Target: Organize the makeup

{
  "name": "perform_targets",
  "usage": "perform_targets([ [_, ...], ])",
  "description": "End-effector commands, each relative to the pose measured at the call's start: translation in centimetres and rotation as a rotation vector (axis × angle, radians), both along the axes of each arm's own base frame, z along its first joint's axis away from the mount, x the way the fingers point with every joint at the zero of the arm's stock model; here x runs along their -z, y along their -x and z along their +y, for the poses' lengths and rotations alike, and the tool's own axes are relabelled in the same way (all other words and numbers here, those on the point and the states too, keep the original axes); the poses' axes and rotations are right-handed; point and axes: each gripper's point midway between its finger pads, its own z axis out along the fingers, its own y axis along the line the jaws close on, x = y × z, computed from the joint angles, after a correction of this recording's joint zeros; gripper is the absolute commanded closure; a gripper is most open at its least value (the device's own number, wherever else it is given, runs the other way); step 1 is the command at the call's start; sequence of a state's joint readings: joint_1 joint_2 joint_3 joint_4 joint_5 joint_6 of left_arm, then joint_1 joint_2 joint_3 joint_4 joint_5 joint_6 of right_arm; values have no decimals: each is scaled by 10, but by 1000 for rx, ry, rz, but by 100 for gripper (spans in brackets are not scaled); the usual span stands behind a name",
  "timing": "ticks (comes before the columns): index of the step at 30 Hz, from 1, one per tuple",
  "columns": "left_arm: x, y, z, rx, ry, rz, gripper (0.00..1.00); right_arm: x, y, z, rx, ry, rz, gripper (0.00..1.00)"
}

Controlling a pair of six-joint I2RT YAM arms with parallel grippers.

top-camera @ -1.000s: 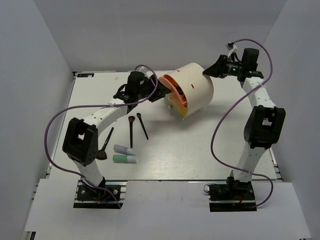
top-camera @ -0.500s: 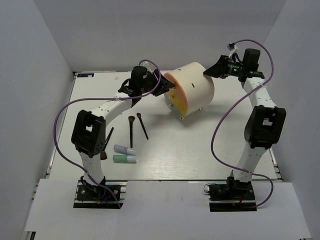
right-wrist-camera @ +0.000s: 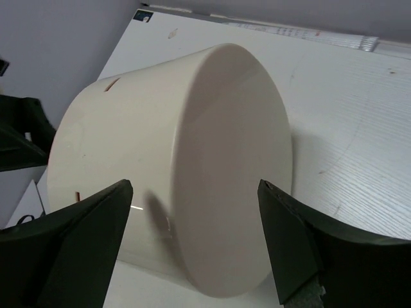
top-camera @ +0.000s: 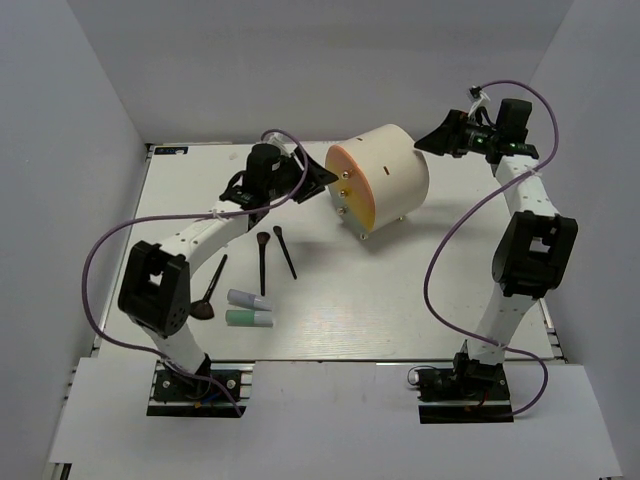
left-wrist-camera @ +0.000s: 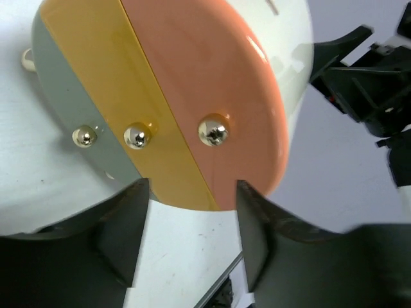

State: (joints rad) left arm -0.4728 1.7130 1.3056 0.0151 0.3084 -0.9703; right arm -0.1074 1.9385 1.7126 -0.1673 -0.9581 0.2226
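Note:
The makeup lies on the left of the table: three black-handled brushes [top-camera: 262, 262] [top-camera: 285, 252] [top-camera: 210, 290], a lavender tube [top-camera: 247, 299] and a mint green tube [top-camera: 249, 318]. My left gripper [top-camera: 318, 178] hovers open and holds nothing, just in front of the cream drum's [top-camera: 390, 170] orange face. In the left wrist view that face [left-wrist-camera: 212, 77] shows grey, yellow and pink strips with gold knobs [left-wrist-camera: 213, 130], above my left gripper [left-wrist-camera: 192, 192]. My right gripper [top-camera: 432, 140] stands wide open behind the drum, its jaws [right-wrist-camera: 196, 192] either side of the drum's flat back [right-wrist-camera: 231, 167], apart from it.
The drum lies on its side at the back middle on small feet. Grey walls close in the table [top-camera: 400, 290] on the left, back and right. The purple cables [top-camera: 450, 240] loop beside each arm.
My right gripper has opened wide and drawn off the drum's back. The drum's front, which stuck out before, now sits flush. My left gripper has backed a little away from it.

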Motion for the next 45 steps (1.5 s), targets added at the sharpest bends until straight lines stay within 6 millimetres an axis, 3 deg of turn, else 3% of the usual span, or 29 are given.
perform_targets([
  [1, -26, 7, 20, -57, 25, -64, 39, -43, -2, -16, 52, 44, -124, 17],
  [2, -23, 7, 23, -62, 36, -54, 42, -43, -2, -20, 62, 49, -125, 19],
  [4, -9, 9, 16, -31, 54, -26, 55, -46, -1, -26, 79, 66, -141, 29],
  [7, 6, 5, 6, 7, 82, -1, 67, -51, 0, -30, 89, 100, -182, 47],
  [9, 9, 2, 0, 27, 101, 3, 67, -60, 3, -34, 99, 130, -229, 60],
  [11, 17, -4, -5, 35, 105, 18, 64, -66, 5, -33, 94, 150, -268, 64],
  [14, 28, -10, -12, 60, 105, 40, 54, -84, 12, -30, 70, 180, -352, 60],
  [18, 38, -18, -19, 75, 102, 59, 45, -99, 28, -4, -27, 153, -409, 52],
  [22, 42, -23, -22, 81, 104, 63, 40, -93, 32, 20, -67, 182, -429, 47],
  [25, 46, -26, -24, 82, 108, 68, 38, -84, 28, 26, -56, 208, -421, 46],
  [35, 52, -33, -32, 93, 146, 76, 43, -65, -6, 8, 97, 251, -365, 46],
  [45, 57, -30, -38, 100, 191, 80, 53, -54, -20, -1, 176, 228, -321, 49],
])
